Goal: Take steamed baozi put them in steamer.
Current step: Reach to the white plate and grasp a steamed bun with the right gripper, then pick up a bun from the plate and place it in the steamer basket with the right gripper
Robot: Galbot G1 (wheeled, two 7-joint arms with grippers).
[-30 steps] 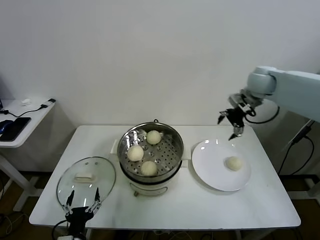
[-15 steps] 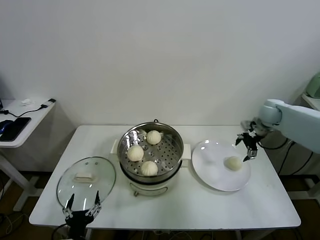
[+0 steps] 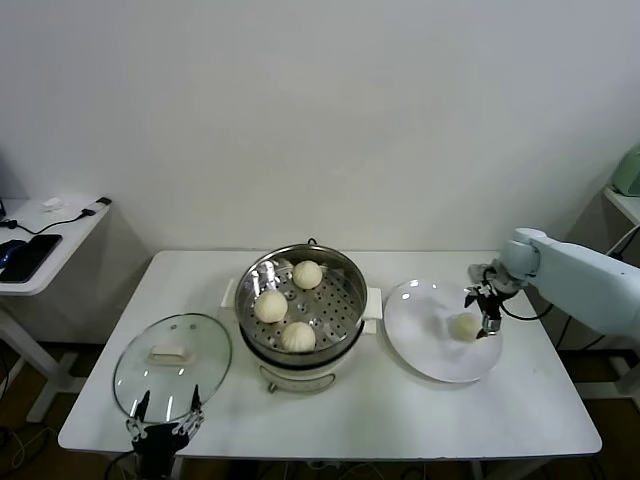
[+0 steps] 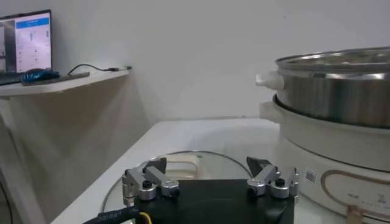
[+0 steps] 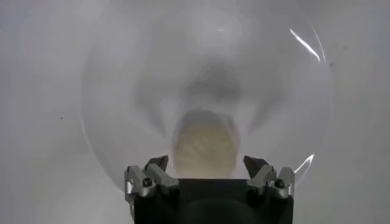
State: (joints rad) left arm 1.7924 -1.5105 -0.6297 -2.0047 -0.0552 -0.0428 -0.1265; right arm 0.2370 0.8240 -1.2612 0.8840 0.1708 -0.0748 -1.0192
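Right tool (image 3: 480, 312) open, just above last baozi (image 3: 463, 326) on plate (image 3: 420, 350); three in steamer (image 3: 345, 270). Next: descend, close, carry over. Left tool (image 3: 165, 423) open, idle beside lid (image 3: 130, 365).

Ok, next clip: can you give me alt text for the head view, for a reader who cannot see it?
The right gripper hangs open over the last baozi on a white plate, jaws either side of it. Three baozi sit in the steamer at the centre of a white table. The left gripper waits by a glass lid.

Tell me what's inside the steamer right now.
Three steamed baozi sit on the perforated tray inside the steamer. Whatever lies beneath the tray is hidden.
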